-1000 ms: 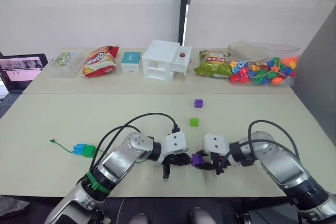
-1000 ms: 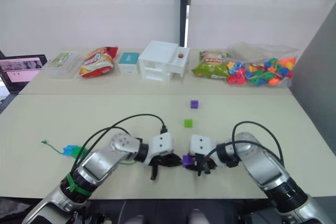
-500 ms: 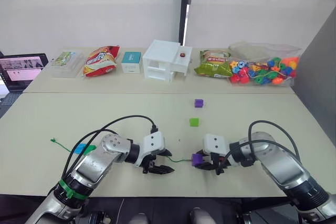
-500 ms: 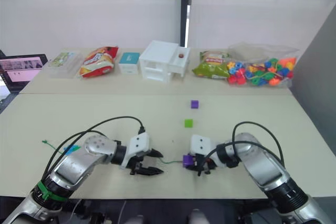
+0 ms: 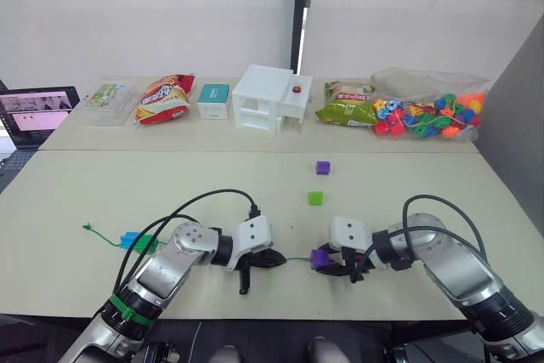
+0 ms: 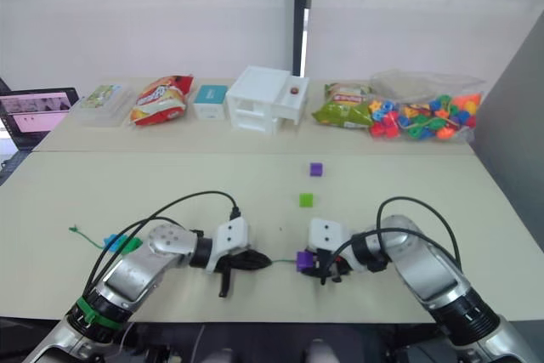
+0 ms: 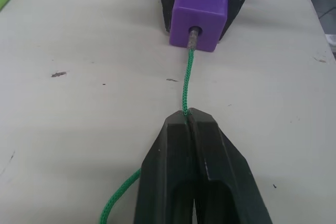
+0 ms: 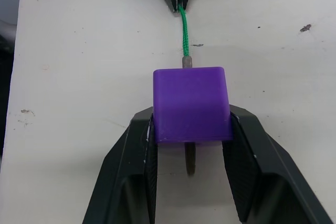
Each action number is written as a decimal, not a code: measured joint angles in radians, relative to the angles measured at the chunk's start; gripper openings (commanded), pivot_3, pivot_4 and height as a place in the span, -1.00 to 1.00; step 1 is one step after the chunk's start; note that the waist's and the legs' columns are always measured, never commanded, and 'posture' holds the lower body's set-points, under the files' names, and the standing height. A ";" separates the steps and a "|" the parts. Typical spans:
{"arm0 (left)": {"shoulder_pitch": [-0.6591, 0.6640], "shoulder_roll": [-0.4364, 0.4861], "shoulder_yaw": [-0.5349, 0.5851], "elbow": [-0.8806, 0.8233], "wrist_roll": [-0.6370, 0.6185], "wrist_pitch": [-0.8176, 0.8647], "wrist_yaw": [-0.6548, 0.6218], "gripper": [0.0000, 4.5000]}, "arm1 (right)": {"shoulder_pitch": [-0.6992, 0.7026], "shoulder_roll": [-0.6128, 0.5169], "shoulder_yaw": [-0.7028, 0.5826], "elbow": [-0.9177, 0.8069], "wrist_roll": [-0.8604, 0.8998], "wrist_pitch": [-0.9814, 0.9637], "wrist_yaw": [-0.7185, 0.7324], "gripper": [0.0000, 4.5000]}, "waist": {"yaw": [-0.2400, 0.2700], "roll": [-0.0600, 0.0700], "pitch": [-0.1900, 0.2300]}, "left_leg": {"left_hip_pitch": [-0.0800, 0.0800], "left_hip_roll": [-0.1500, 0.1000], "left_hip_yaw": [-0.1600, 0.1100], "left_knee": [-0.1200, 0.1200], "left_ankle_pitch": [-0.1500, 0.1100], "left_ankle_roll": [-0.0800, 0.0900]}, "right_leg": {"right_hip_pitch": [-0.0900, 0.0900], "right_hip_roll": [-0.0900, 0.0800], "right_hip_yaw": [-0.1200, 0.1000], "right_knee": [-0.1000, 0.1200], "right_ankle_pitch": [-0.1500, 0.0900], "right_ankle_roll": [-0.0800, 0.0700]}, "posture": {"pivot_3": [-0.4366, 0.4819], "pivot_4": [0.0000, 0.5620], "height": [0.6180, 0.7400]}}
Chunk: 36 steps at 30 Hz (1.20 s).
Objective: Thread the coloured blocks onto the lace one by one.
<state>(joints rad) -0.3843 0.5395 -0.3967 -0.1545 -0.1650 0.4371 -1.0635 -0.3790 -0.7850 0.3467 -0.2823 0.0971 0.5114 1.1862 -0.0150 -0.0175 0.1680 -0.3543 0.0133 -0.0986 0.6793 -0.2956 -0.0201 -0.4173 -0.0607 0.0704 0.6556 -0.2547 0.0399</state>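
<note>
Right hand [image 8: 191, 179]: closed on a purple block [image 8: 191, 103] low over the table [image 5: 102, 193]; the lace's grey tip [image 8: 190, 165] shows through its far side.
Left hand [image 7: 190, 129]: pinched shut on the lace [image 7: 186, 85], just at 9 o'clock of that block.
Done: blue and dark green blocks [image 5: 136, 241] sit on the cord near its knotted end at 9 o'clock.
Left: light green block [image 5: 315, 198] and second purple block [image 5: 322, 167] loose at 12 o'clock; my guess, about half remains.

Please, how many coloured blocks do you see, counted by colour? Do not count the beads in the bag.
Purple blocks: 2, one held, one loose
Light green block: 1
Dark green block: 1
Blue block: 1
Total: 5
</note>
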 measured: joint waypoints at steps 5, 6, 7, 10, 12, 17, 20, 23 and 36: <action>-0.017 -0.052 -0.006 0.002 0.005 0.007 0.010 -0.98 | 0.001 -0.001 0.000 -0.003 0.000 0.003 -0.002 -0.47 | 0.000 0.000 0.000 | 0.000 0.000 0.000 0.000 0.000 0.000 | 0.000 0.000 0.000 0.000 0.000 0.000 | -0.05 -0.47 1.00; -0.027 -0.061 -0.010 0.002 0.005 0.007 0.013 -0.98 | 0.002 -0.001 0.000 -0.004 0.001 0.003 -0.003 -0.47 | 0.000 0.000 0.000 | 0.000 0.000 0.000 0.000 0.000 0.000 | 0.000 0.000 0.000 0.000 0.000 0.000 | -0.05 -0.47 1.00; -0.036 -0.068 -0.013 0.002 0.006 0.007 0.014 -0.98 | 0.002 -0.001 0.000 -0.004 0.002 0.003 -0.004 -0.47 | 0.000 0.000 0.000 | 0.000 0.000 0.000 0.000 0.000 0.000 | 0.000 0.000 0.000 0.000 0.000 0.000 | -0.05 -0.47 1.00; -0.052 -0.094 -0.027 0.007 0.007 0.007 0.013 -0.98 | 0.003 -0.001 0.000 -0.005 0.003 0.005 -0.005 -0.47 | 0.000 0.000 0.000 | 0.000 0.000 0.000 0.000 0.000 0.000 | 0.000 0.000 0.000 0.000 0.000 0.000 | -0.05 -0.47 1.00; -0.057 -0.117 -0.051 0.023 0.011 0.007 0.015 -0.98 | 0.003 -0.001 0.000 -0.006 0.003 0.013 -0.007 -0.47 | 0.000 0.000 0.000 | 0.000 0.000 0.000 0.000 0.000 0.000 | 0.000 0.000 0.000 0.000 0.000 0.000 | -0.05 -0.47 1.00; -0.075 -0.137 -0.074 0.057 0.028 0.014 0.020 -0.98 | 0.003 -0.003 -0.001 -0.014 0.004 0.023 -0.010 -0.47 | 0.000 0.000 0.000 | 0.000 0.000 0.000 0.000 0.000 0.000 | 0.000 0.000 0.000 0.000 0.000 0.000 | -0.05 -0.47 1.00; -0.084 -0.140 -0.074 0.065 0.041 0.026 0.028 -0.87 | 0.006 -0.003 -0.002 -0.018 0.004 0.023 -0.013 -0.47 | 0.000 0.000 0.000 | 0.000 0.000 0.000 0.000 0.000 0.000 | 0.000 0.000 0.000 0.000 0.000 0.000 | -0.05 -0.47 1.00; -0.087 -0.145 -0.062 0.068 0.040 0.042 0.034 -0.48 | 0.010 -0.003 -0.003 -0.022 0.004 0.025 -0.016 -0.47 | 0.000 0.000 0.000 | 0.000 0.000 0.000 0.000 0.000 0.000 | 0.000 0.000 0.000 0.000 0.000 0.000 | -0.05 -0.47 1.00; -0.099 -0.107 -0.038 0.003 -0.001 0.066 -0.010 1.00 | 0.081 -0.004 -0.062 -0.096 0.066 0.061 -0.059 0.62 | 0.001 0.000 0.000 | -0.001 0.000 0.000 0.000 0.000 0.000 | -0.001 0.000 0.000 0.000 0.000 0.000 | -0.05 -0.47 1.00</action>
<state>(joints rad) -0.4833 0.4330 -0.4350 -0.1516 -0.1658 0.5034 -1.0738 -0.2979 -0.7895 0.2850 -0.3783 0.1629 0.5725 1.1269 -0.0145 -0.0177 0.1682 -0.3551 0.0132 -0.0987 0.6795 -0.2955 -0.0201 -0.4179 -0.0607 0.0705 0.6556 -0.2547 0.0399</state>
